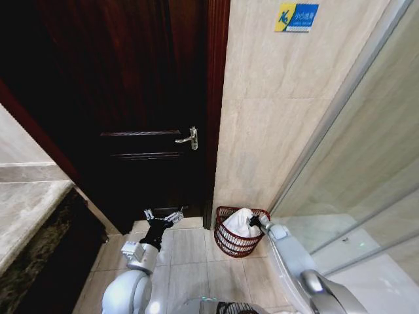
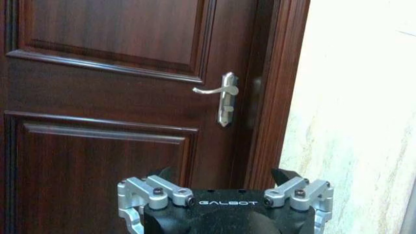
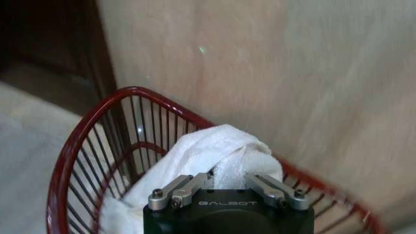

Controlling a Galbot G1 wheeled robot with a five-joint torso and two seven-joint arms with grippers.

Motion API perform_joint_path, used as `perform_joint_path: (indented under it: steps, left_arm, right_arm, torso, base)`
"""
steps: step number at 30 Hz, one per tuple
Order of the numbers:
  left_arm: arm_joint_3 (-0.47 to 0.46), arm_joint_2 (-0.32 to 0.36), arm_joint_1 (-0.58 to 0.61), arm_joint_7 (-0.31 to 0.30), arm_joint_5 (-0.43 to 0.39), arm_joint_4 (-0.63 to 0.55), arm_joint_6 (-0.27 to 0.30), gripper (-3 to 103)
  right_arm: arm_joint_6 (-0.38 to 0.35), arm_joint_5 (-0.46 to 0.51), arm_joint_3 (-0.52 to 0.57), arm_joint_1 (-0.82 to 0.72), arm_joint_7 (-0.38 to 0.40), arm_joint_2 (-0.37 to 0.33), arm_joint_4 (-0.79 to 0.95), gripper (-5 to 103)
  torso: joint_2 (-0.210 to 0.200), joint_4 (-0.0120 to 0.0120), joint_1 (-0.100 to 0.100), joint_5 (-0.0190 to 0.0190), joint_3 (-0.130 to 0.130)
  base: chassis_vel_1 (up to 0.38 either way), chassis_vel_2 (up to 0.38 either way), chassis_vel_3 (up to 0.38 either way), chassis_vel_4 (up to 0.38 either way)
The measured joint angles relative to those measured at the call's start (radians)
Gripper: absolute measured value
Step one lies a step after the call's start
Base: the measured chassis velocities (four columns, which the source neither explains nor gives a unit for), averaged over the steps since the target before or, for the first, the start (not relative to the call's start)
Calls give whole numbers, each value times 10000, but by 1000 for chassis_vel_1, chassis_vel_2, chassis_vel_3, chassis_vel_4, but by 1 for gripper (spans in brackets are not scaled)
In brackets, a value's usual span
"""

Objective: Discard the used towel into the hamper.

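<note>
Over the hamper (image 1: pixel 234 241), which stands on the tiled floor (image 1: pixel 190 261) against the beige wall between the dark wooden door (image 1: pixel 131 98) and the glass shower screen, my right gripper (image 1: pixel 256 221) is clenched on the white towel (image 1: pixel 242 222). The towel bunches up above the red wire rim, its lower folds already inside the basket. My left gripper (image 1: pixel 163 216) hangs released and empty near the foot of the door, pointing toward the door handle (image 2: pixel 221 97).
</note>
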Motion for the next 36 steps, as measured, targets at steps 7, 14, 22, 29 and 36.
perform_joint_path:
  steps: [7,14,22,29,36]
  left_arm:
    - [1,0,0,0,0,0,0,100]
    - [0,0,0,0,0,0,0,100]
    - [0,0,0,0,0,0,0,100]
    - [0,1,0,0,0,0,0,100]
    - [-1,0,0,0,0,0,0,100]
  right_arm:
    - [-869,2937,114,753,758,872,-1992,10]
    - [-1191,2932,253,1184,1455,1325,-2540,10]
    - [-852,1095,388,1017,1582,1167,-2163,18]
    - [-695,39,597,253,314,566,-942,39]
    - [-743,-456,597,-23,757,477,-235,66]
  torso:
    - [0,0,0,7,1]
    - [0,2,0,1,0]
    - [0,9,0,6,-1]
    - [0,-12,-1,2,0]
    - [-2,5,3,8,2]
  base:
    - [0,0,0,0]
    - [0,0,0,0]
    - [0,0,0,0]
    - [0,0,0,0]
    - [0,0,0,0]
